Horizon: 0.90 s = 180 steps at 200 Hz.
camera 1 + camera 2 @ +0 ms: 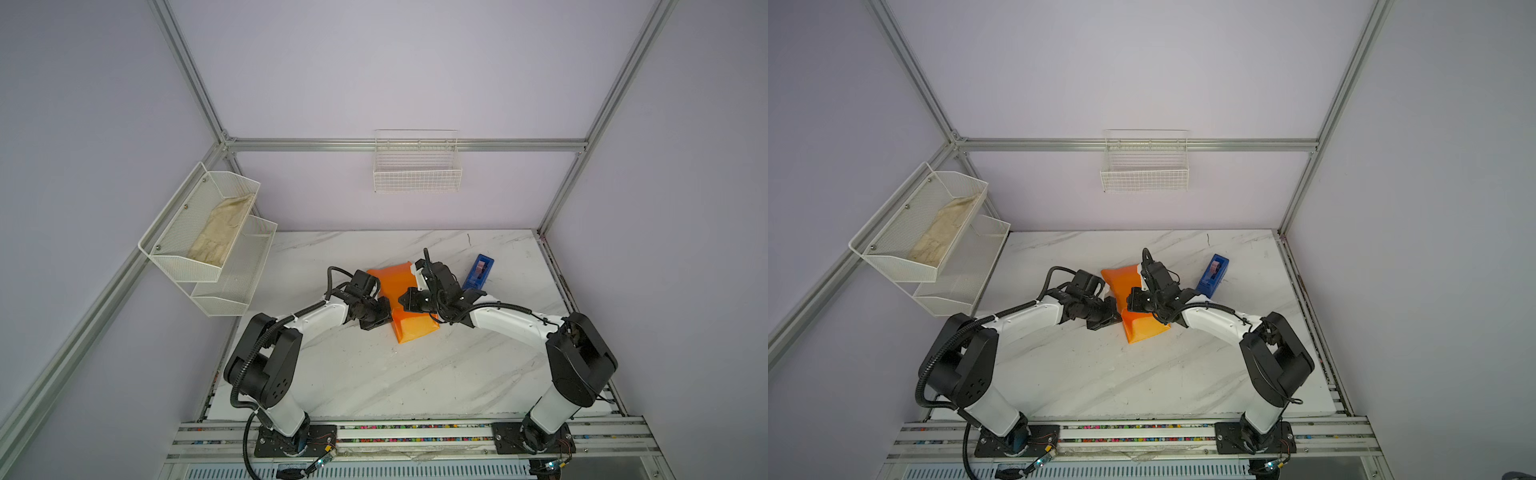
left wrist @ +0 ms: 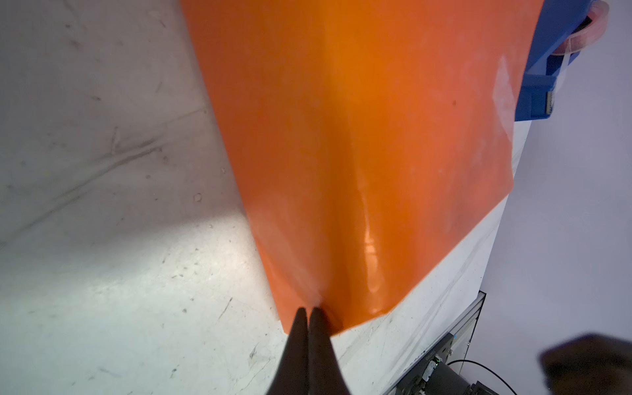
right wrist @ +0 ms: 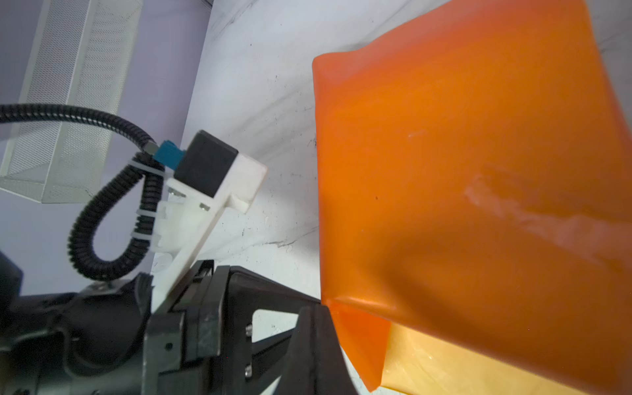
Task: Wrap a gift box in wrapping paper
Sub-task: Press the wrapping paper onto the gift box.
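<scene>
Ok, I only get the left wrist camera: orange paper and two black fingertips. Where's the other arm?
Observer: Opposite yours. The right gripper reaches over the wrapping paper from its other side.
Operator: Is the paper orange underneath too?
Observer: No. The right wrist view shows its underside is pale yellow.
Operator: Anything off the table?
Observer: A beige cloth lies in the upper mesh shelf on the left arm's side.
</scene>
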Motion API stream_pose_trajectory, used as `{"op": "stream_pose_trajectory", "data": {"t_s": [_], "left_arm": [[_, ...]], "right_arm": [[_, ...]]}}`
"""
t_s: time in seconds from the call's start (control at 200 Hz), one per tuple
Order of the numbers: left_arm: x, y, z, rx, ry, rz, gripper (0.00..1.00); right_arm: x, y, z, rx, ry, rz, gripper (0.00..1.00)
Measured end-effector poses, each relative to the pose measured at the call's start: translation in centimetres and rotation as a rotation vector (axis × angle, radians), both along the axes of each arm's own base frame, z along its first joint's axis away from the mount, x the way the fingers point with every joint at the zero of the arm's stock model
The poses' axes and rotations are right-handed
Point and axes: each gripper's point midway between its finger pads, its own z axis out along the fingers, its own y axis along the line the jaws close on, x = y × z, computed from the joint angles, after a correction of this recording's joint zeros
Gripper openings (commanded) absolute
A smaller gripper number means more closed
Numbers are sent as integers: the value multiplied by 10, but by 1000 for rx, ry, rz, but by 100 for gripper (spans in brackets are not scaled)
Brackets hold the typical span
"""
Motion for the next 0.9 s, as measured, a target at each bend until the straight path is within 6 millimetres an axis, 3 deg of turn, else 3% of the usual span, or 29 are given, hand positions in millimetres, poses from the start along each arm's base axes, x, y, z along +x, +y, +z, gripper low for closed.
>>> {"op": "stream_pose_trajectory", "data": {"t_s": [0.09,0.27,0.9], "left_arm": [[1,-1,1,-5,-2,5,5],[-1,-4,-2,-38,7,14,5],[6,-15,4,-115,1,56,5]], "right_arm": [[7,0,-6,-10,2,1,0],[10,-4,-44,-66,56,12,0],[9,1,-43,-48,37,49,0]]}}
